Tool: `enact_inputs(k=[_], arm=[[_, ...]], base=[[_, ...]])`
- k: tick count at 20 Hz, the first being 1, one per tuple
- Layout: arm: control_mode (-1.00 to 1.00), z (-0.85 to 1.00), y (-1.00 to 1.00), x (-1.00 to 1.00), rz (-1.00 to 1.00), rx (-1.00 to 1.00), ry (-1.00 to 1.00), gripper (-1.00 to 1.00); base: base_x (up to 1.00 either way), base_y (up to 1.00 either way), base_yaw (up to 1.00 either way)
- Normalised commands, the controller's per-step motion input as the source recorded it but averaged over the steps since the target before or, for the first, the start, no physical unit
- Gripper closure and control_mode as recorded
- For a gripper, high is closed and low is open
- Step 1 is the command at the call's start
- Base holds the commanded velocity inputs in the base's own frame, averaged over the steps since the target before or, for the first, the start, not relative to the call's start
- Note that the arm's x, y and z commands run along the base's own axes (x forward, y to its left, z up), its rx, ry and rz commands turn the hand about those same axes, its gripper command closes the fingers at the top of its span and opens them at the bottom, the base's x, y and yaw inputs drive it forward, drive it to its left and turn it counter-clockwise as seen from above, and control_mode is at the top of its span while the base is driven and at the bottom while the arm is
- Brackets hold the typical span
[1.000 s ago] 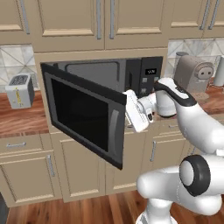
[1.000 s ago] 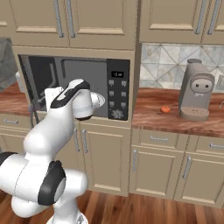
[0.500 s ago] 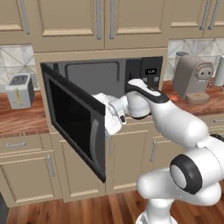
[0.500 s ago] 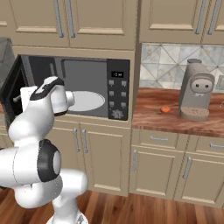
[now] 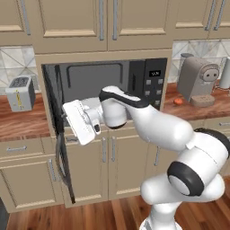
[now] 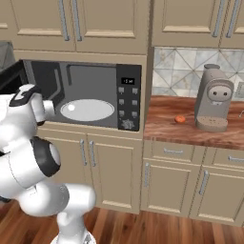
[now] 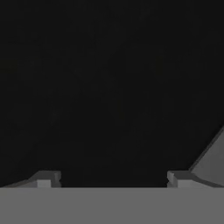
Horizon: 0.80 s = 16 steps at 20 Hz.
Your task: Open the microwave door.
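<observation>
The microwave (image 5: 105, 85) door (image 5: 59, 134) stands swung wide at the left, edge-on and upright. The gripper (image 5: 68, 117), jaws apart and empty, presses close against its inner face.

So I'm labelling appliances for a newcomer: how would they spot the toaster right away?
Find the open microwave built in under the beige wall cabinets. On the wooden counter to its left stands the toaster: a small silver box with top slots, unlike the taller grey coffee machine on the right.
</observation>
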Motion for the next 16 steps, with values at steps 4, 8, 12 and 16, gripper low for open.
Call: enact_inputs(k=[4, 8, 12, 16], arm=[[-1.0, -0.14, 1.0, 0.0, -0.24, 0.02, -0.14, -1.0], [-1.0, 0.0, 0.05, 0.0, 0.0, 0.0, 0.0, -1.0], [-1.0, -0.27, 0.55, 0.02, 0.0, -0.13, 0.0, -1.0], [-1.0, -0.66, 1.0, 0.0, 0.0, -0.33, -0.01, -1.0]], base=[[0.0, 0.0, 0.0], [0.0, 0.0, 0.0], [0.0, 0.0, 0.0], [0.0, 0.0, 0.0]])
